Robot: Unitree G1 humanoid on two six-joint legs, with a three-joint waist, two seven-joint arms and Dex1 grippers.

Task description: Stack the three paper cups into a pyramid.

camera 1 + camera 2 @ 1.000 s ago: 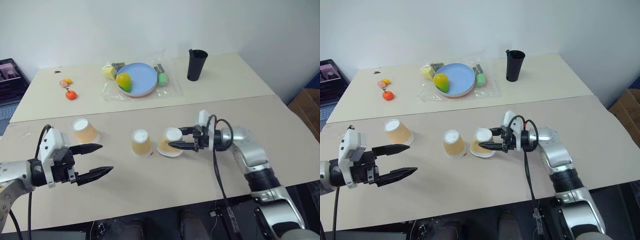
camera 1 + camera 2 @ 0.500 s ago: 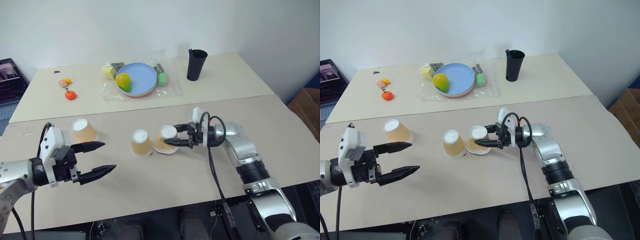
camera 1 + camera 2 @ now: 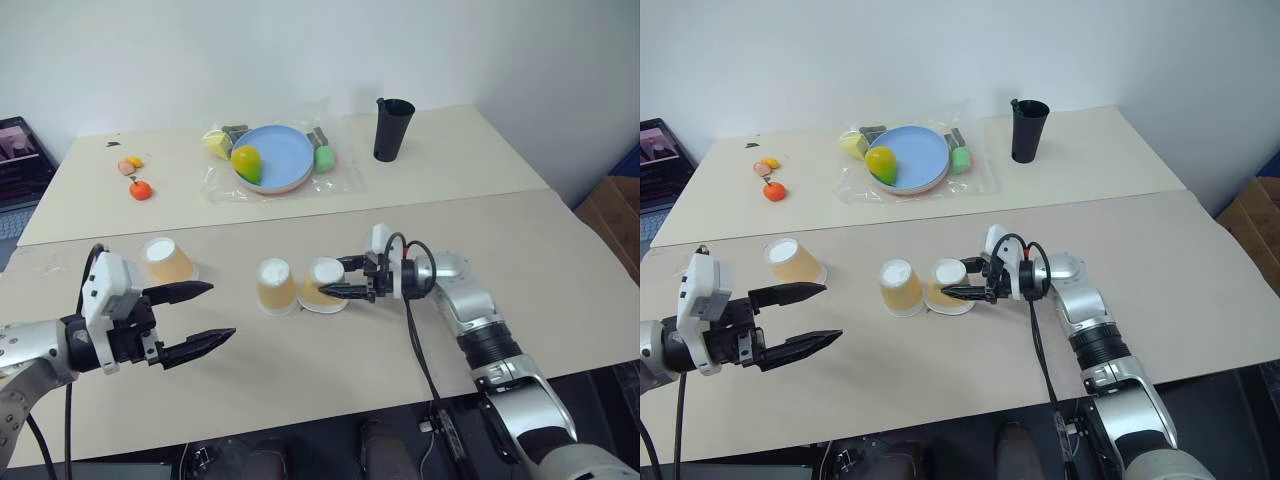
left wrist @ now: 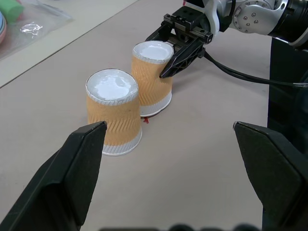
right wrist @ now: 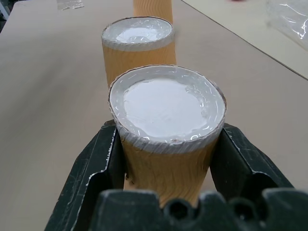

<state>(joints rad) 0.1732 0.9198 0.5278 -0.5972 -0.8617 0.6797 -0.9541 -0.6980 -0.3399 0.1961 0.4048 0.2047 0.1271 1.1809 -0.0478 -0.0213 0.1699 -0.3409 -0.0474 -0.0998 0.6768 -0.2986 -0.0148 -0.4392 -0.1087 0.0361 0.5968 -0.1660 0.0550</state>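
Cups are the whole business here: three paper ones, all upside down on the near worktop (image 3: 560,250). The right gripper (image 3: 334,290) has its fingers pinched on the right-hand cup (image 3: 322,283), which sits just beside the middle cup (image 3: 274,286), their bases looking nearly touching. The third cup (image 3: 166,261) stands well apart toward the robot's left, near the left gripper (image 3: 199,314), whose fingers are spread wide with nothing between them. The step in hand looks like setting the base pair. To do it well, the held cup should be settled flat and snug against its neighbour, rims level, then the fingers opened gently and drawn straight back so neither cup gets nudged. The base tops should sit close enough to carry the third cup across both.
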